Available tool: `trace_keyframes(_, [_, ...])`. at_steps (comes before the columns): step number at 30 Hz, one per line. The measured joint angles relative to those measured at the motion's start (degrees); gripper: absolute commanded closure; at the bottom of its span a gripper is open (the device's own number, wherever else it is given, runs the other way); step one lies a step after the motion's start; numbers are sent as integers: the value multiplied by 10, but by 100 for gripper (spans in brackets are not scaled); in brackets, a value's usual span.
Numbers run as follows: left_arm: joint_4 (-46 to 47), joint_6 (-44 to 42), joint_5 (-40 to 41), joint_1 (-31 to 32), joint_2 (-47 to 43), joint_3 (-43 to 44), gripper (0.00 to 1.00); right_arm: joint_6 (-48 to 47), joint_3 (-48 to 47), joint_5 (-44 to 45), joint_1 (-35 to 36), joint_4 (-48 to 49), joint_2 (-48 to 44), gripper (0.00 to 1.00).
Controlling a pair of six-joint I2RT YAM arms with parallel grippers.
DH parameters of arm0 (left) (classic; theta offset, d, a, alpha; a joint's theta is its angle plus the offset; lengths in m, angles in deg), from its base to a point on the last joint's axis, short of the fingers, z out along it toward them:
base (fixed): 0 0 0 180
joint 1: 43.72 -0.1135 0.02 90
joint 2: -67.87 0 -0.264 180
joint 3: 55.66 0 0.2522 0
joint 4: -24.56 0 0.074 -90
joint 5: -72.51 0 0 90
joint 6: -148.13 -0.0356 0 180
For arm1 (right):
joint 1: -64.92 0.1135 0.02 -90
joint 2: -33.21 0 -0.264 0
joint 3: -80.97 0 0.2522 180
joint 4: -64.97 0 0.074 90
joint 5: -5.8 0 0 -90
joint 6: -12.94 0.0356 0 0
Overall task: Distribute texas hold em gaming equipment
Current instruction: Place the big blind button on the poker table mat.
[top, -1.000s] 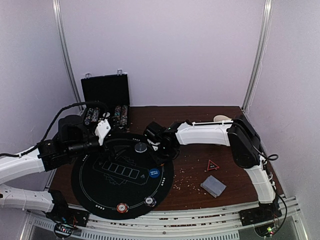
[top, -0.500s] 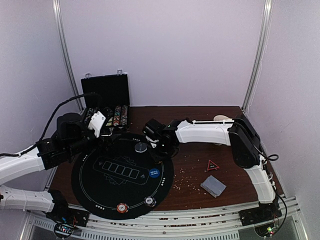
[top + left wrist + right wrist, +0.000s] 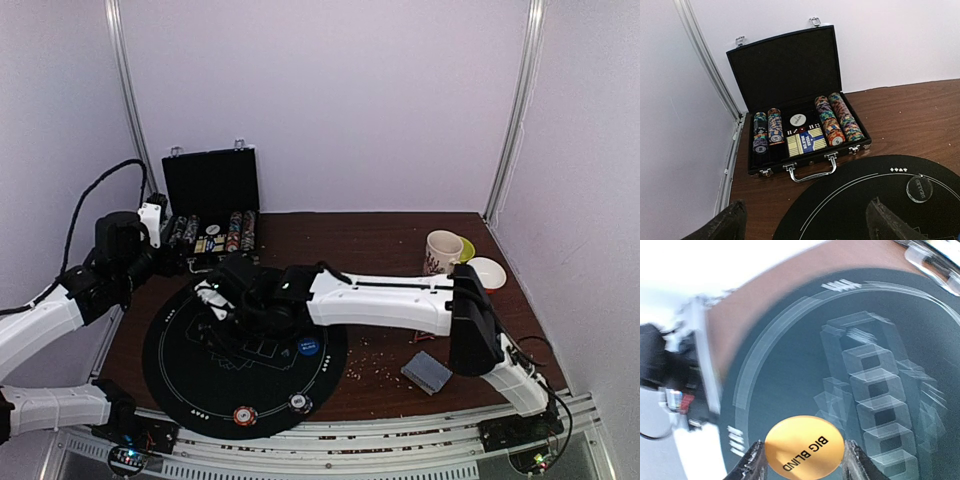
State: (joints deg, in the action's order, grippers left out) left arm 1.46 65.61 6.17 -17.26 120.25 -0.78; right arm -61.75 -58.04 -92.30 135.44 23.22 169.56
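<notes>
Gripping the orange disc [image 3: 804,449] in my right end effector [image 3: 802,461], I am hovering inside the left edge of the mat [image 3: 180,372]; my left end effector [image 3: 805,226] is hanging released, facing the case [image 3: 790,75].

BIG BLIND stands in black capitals on the orange round disc [image 3: 804,446]; it is the only wording that reads clearly. The black round mat [image 3: 850,210] carries a short row of four small white suit signs beside its white ring line. In the right wrist view it also shows a blurred row of card-shaped white outlines. The white round disc [image 3: 798,120] in the black hinged case [image 3: 785,70] bears a short dark word, too small to read. The clear grey disc [image 3: 919,188] on the mat and the blue disc [image 3: 308,348] show lettering that cannot be made out. The blue-and-white pack [image 3: 805,142] in the case has print, also unreadable.
</notes>
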Motion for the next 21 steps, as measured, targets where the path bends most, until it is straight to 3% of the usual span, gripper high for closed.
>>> trace_keyframes(4, [-8, 16, 8, -6, -11, 0, 15, -14, -114, -34, 47, 36, 103, 65])
trace_keyframes(9, [-14, 23, 7, -6, -20, 0, 15, -32, -134, -39, 63, 45, 181, 67])
trace_keyframes(18, [-10, 23, 5, -6, -30, 0, 15, -58, -155, 2, 66, 63, 204, 69])
trace_keyframes(21, [-10, 21, 5, -6, -30, 0, 15, -66, -159, 15, 67, 67, 209, 61])
